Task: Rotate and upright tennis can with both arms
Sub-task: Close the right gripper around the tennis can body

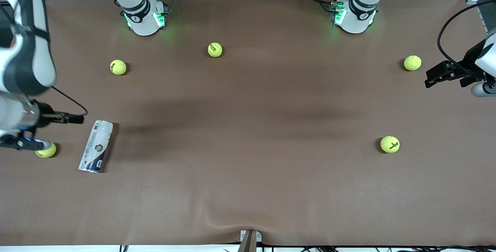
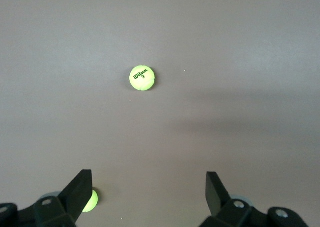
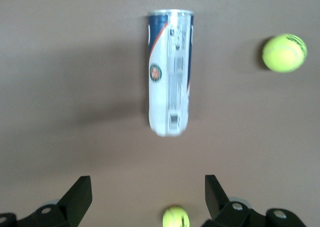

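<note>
Right wrist view shows my right tool [image 3: 145,197] spread wide and empty above the lying silvery-white and navy cylindrical tennis can [image 3: 170,72], which could roll off across the brown bench [image 1: 248,128] if I nudge it, while my left tool [image 2: 147,192], released too, waits over bare bench.

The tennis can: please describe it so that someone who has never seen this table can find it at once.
On the brown table, look toward the right arm's end, beside the right gripper. There the slim silvery-white and navy tennis can lies on its side. It is the only tube among round yellow-green tennis balls; one ball lies close by.
</note>
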Action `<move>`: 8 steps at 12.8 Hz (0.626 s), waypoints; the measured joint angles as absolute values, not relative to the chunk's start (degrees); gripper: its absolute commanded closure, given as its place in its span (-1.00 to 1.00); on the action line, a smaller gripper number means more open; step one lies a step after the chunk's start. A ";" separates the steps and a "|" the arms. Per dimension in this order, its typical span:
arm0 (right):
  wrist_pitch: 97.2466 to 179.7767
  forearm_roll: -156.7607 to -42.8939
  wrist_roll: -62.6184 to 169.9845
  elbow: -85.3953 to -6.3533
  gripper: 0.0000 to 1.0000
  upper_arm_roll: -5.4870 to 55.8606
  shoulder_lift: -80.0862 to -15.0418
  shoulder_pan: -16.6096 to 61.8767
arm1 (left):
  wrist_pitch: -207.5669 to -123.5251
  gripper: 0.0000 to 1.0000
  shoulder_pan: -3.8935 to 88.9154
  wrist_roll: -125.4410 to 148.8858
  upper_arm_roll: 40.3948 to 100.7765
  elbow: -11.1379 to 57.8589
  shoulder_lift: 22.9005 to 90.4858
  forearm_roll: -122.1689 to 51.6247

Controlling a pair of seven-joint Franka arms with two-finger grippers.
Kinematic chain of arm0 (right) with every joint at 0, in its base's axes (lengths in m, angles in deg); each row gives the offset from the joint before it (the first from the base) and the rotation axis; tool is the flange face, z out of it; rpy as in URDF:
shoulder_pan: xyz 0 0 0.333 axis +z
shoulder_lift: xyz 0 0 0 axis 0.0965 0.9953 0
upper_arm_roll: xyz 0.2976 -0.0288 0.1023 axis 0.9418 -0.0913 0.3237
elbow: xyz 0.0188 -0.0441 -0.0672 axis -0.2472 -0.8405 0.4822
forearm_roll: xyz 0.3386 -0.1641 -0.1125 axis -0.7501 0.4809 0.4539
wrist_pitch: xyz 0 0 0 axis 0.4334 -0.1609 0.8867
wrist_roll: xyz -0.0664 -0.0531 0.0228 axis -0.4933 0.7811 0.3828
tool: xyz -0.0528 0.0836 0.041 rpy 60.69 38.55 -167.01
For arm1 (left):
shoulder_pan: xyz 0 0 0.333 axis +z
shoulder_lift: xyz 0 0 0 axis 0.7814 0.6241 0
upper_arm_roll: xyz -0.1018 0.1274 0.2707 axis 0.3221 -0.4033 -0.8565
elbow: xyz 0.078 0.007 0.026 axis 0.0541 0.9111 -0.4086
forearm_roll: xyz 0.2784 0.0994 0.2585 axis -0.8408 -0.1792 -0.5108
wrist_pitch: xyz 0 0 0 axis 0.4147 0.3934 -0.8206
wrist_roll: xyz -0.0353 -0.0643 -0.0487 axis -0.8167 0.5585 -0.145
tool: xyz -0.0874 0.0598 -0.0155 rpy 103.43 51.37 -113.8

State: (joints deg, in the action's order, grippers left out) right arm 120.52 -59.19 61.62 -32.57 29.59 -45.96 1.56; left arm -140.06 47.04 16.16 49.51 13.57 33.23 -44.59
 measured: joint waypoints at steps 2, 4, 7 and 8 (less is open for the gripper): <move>126.57 -59.22 61.61 -32.55 -1.00 29.45 -40.87 0.18 | -140.05 -1.00 47.02 16.16 49.56 13.58 33.26 -44.59; 130.96 -59.23 60.28 -32.54 -1.00 29.41 -36.26 -1.55 | -140.05 -1.00 47.05 16.16 49.55 13.58 33.28 -44.59; 137.97 -59.28 56.78 -32.49 -1.00 29.40 -31.22 -2.80 | -140.04 -1.00 47.06 16.16 49.54 13.60 33.32 -44.59; 138.47 -59.58 56.75 -32.47 -1.00 29.47 -30.22 -2.79 | -140.04 -1.00 47.07 16.16 49.53 13.60 33.33 -44.59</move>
State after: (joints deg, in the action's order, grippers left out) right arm 138.47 -59.58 56.75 -32.47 29.47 -30.22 -2.79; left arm -140.04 47.07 16.16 49.53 13.60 33.33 -44.59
